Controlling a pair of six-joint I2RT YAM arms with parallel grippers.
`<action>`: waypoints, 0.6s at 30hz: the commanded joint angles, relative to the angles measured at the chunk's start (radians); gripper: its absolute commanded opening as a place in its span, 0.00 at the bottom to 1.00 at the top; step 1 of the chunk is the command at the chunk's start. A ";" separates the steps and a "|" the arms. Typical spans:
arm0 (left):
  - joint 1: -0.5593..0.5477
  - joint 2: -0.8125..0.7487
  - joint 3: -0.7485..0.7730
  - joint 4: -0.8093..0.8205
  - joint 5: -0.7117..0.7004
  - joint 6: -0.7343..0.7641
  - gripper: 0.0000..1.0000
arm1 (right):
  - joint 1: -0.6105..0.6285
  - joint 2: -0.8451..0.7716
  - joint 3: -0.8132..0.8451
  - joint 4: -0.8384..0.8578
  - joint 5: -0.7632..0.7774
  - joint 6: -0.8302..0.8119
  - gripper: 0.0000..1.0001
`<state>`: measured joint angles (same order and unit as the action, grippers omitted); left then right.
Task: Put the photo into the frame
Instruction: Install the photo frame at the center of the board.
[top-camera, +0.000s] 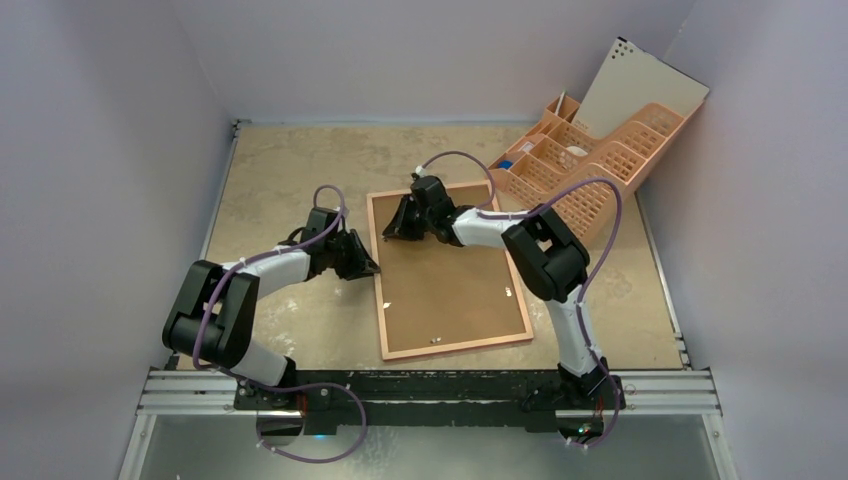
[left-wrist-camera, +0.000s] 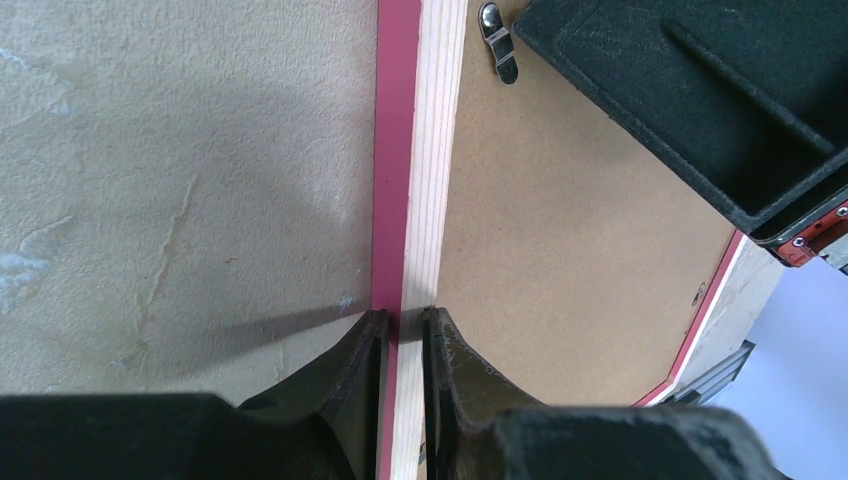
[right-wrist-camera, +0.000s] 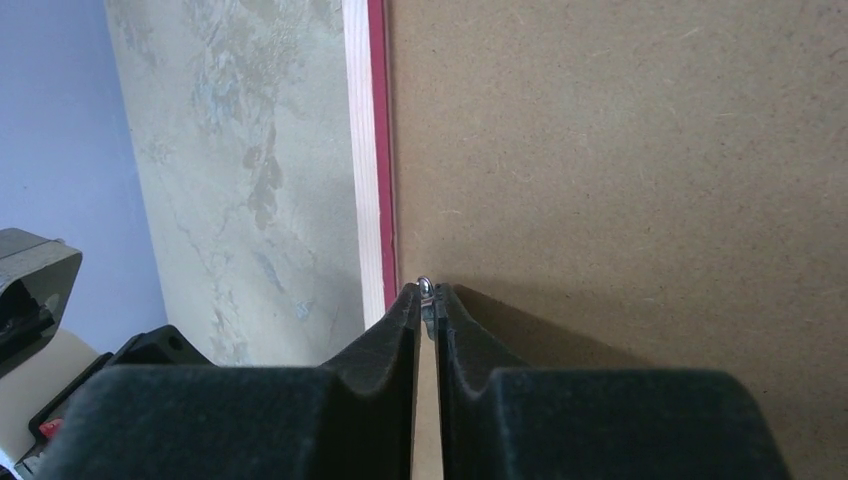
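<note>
The frame lies face down in the middle of the table, peach-wood reverse up, with the brown backing board inside it. The photo is not in view. My left gripper is shut on the frame's left rail; in the left wrist view its jaws pinch the pink-and-wood rail. My right gripper is over the frame's far left corner. In the right wrist view it is shut on a small metal clip on the board, beside the rail.
A peach plastic desk organiser stands at the back right, with a white perforated panel leaning behind it. Another metal turn clip sits on the board's edge. White walls enclose the table on three sides.
</note>
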<state>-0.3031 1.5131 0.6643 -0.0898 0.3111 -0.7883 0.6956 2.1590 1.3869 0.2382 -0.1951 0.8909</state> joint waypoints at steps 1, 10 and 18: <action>-0.004 0.036 0.001 -0.019 -0.043 0.032 0.19 | 0.018 -0.032 -0.010 -0.043 -0.005 0.016 0.10; -0.004 0.041 -0.004 -0.016 -0.040 0.032 0.19 | 0.047 -0.005 -0.003 -0.008 -0.063 0.052 0.04; -0.004 0.044 -0.004 -0.014 -0.042 0.032 0.19 | 0.048 -0.024 -0.021 0.019 -0.019 0.054 0.05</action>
<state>-0.3031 1.5146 0.6640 -0.0891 0.3115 -0.7883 0.7338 2.1628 1.3869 0.2245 -0.2260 0.9276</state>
